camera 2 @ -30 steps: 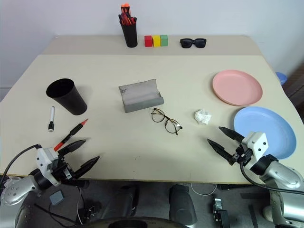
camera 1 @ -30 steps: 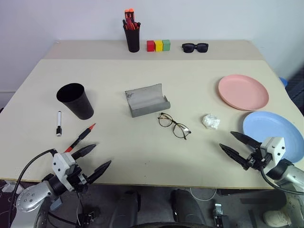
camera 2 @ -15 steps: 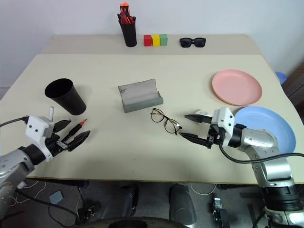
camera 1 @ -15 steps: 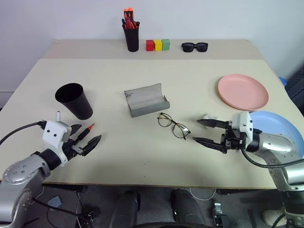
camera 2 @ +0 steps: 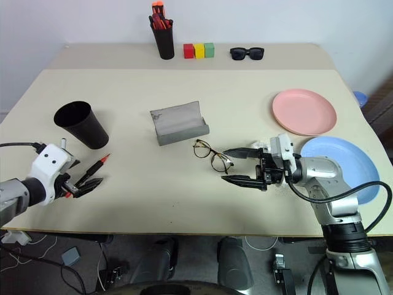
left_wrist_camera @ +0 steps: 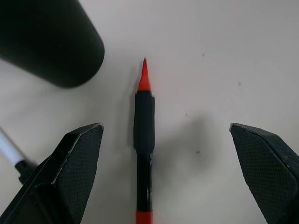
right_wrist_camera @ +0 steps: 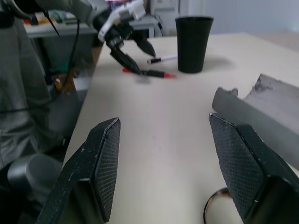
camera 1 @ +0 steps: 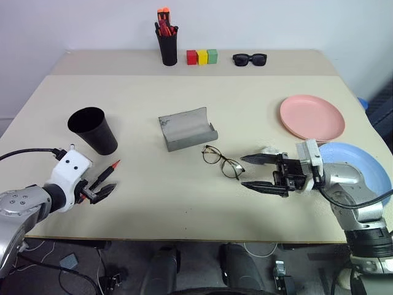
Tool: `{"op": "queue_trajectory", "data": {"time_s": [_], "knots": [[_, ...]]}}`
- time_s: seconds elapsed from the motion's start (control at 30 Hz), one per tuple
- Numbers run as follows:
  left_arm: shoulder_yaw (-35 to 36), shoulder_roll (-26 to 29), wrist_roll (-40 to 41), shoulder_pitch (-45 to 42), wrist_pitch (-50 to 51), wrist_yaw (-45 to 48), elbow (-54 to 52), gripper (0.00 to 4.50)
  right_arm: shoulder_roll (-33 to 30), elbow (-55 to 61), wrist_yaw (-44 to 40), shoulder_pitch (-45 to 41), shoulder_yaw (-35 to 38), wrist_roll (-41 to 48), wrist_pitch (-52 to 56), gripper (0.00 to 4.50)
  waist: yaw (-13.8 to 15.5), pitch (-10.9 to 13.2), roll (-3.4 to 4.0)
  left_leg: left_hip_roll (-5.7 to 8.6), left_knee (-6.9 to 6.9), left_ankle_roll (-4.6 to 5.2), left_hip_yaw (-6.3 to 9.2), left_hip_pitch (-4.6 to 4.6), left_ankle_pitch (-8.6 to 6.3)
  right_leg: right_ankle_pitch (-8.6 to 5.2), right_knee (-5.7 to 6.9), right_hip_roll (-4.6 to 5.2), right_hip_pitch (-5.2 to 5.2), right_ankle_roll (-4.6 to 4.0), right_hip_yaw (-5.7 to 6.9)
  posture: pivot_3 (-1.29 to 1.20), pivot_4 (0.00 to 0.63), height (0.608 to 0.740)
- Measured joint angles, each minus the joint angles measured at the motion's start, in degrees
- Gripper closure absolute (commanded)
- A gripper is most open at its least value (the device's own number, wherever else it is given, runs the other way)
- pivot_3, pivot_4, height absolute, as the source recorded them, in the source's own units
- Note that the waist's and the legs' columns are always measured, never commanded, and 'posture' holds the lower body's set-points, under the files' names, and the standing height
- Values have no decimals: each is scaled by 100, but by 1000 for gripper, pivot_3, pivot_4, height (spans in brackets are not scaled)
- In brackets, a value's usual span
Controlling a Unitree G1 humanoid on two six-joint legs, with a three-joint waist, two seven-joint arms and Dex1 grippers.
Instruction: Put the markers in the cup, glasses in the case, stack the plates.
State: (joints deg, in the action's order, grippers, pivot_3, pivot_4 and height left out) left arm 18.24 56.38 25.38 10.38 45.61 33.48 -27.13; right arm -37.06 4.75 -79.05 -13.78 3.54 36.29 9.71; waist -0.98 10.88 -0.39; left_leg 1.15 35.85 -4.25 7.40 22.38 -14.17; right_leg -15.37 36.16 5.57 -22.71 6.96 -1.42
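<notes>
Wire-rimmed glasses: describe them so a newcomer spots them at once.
Start at the grey hard-shell spectacle case lying open mid-table. Just in front of it, toward the robot, lie the thin black wire-rimmed glasses with clear round lenses. Unlike the thick black dark-lensed sunglasses at the far edge, you see the table through them.

We see lots of bare room on the big beige table (camera 1: pixel 184 203) between our two arms. Our left gripper (camera 1: pixel 98 187) has its fingers spread wide on both sides of the dark pen with the red tip (left_wrist_camera: pixel 144 135), and nothing blocks that pen. The wide black cup (camera 1: pixel 93 130) stands just beyond it, and the white pen with the black cap (right_wrist_camera: pixel 161 59) lies close beside it. Our right gripper (camera 1: pixel 256 174) is spread apart just beside the thin wire glasses (camera 1: pixel 222 162). The open grey case (camera 1: pixel 186 128) sits just beyond the glasses. A crumpled white paper ball (camera 2: pixel 263 146) lies right behind the right gripper.
</notes>
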Motion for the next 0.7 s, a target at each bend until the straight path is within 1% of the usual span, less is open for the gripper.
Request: {"op": "queue_trajectory", "data": {"time_s": [0.2, 0.3, 0.4, 0.53, 0.57, 0.63, 0.7], "knots": [[-62, -3, -92, -34, 311, 39, 0, 0, 178, -146, -131, 31, -7, -2, -177, 1443, 1, 0, 0, 0, 4, 0, 0, 0, 0, 0, 4, 0, 0, 0, 0, 0, 150, 740], [-80, -4, -88, -236, 629, 16, 2, 0, 225, -81, -98, 34, -52, -7, -169, 1443, 4, 1, 0, 0, 6, -1, 0, -1, 0, 1, 6, 0, 0, 1, 0, 0, 150, 740], [-97, -5, 1, -525, 1063, 16, 74, 0, 237, 33, -18, 12, -116, -13, -144, 1443, 1, 0, 0, 0, 6, -1, 0, -1, 0, 6, 6, 0, 0, 10, 0, 0, 150, 740], [-316, 6, 132, -1194, 1819, 30, 401, 0, 357, 197, 240, -199, -301, -35, 17, 1443, -10, 1, 0, 1, 7, -1, 1, -2, 1, 9, 13, -1, -3, 16, 0, 0, 150, 740], [-556, 104, 149, -1415, 2061, 72, 535, 260, 389, 242, 326, -296, -341, -49, 73, 1380, -12, 1, 0, 1, 7, -1, 1, -2, 1, 10, 14, -1, -4, 18, 0, 0, 150, 740], [-800, 186, 170, -1606, 2342, 161, 716, 819, 410, 334, 431, -378, -368, -56, 154, 1358, -19, 1, 0, 1, 4, -1, 0, -2, 1, 10, 13, -1, -5, 19, 0, 0, 150, 740], [-933, 243, 231, -1800, 2516, 289, 818, 1745, 416, 408, 515, -406, -388, -58, 226, 1358, -16, 1, -1, 1, 0, -1, 1, -2, 1, 10, 13, -1, -7, 21, 1, 0, 150, 740]]}}
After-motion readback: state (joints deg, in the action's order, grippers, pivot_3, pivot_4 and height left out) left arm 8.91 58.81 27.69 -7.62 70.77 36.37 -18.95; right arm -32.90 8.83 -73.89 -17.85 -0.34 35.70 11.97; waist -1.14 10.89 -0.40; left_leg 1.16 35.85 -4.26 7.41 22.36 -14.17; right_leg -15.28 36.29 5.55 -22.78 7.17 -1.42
